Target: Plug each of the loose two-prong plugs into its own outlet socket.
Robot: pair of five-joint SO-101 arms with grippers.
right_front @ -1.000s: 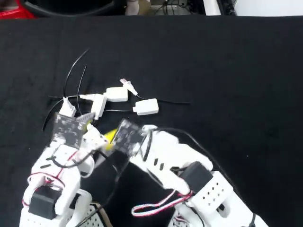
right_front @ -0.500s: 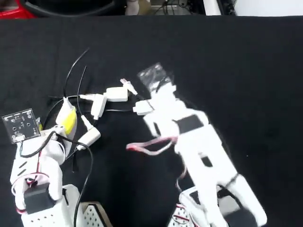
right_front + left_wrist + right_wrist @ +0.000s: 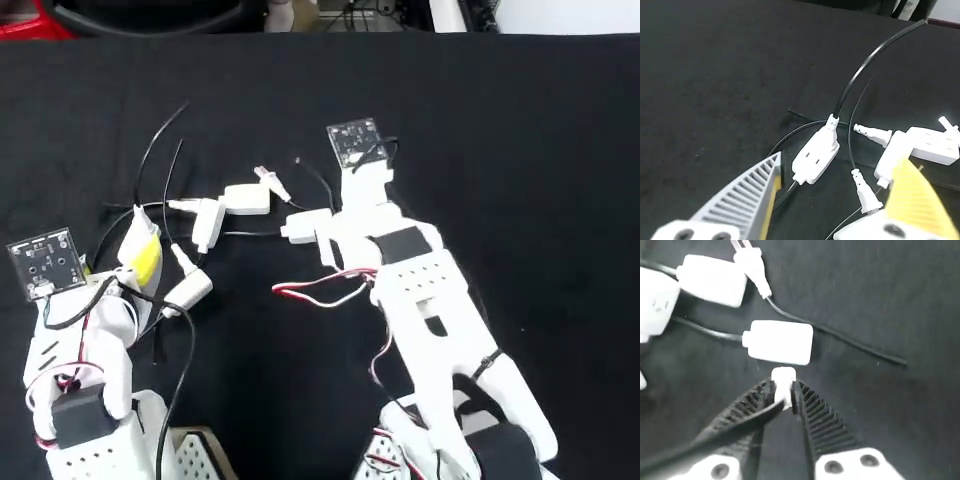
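Observation:
My right gripper (image 3: 785, 401) is shut on a small white two-prong plug (image 3: 783, 383) with a black cord. The plug's tip sits just short of a white outlet socket (image 3: 779, 342). In the high view that socket (image 3: 305, 226) lies at mid-table, with the right gripper (image 3: 330, 236) against its right side. My left gripper (image 3: 840, 161) is open above another white socket (image 3: 816, 156) on a black cord. A loose plug (image 3: 867, 194) lies near its yellow finger (image 3: 912, 200). In the high view the left gripper (image 3: 148, 258) hovers at the left of the cord cluster.
More white sockets (image 3: 247, 198) (image 3: 207, 224) (image 3: 190, 290) and a loose plug (image 3: 270, 182) lie tangled with thin black cords (image 3: 160, 150) left of centre. The table is covered in black cloth (image 3: 520, 150).
The two arms have drawn apart from the front middle. The left arm swung left. The right arm stretched out to the middle socket with the plug in its fingers.

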